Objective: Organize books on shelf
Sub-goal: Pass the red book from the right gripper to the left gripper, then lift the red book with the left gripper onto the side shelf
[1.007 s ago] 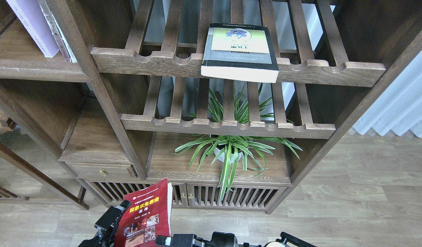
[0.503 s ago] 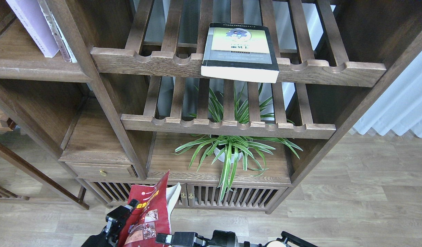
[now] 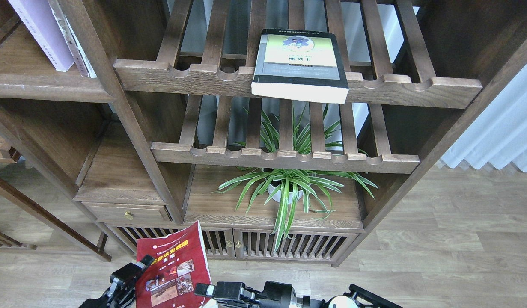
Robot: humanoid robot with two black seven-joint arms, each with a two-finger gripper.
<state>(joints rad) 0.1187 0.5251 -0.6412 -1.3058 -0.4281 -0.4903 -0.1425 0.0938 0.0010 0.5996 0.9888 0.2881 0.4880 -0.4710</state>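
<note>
So at least 4 books total: the lavender book (image 3: pixel 40 32) and a thin one stand on the solid shelf (image 3: pixel 45 87) top left, the yellow-green book (image 3: pixel 299 64) lies flat on the upper slatted rack (image 3: pixel 195 79), and the red book (image 3: pixel 173 267) is pinched by the left gripper (image 3: pixel 132 276). The right gripper (image 3: pixel 209 291) sits beside it, can't tell its opening. 1 potted plant (image 3: pixel 284 188) sits in the lower cubby.
</note>
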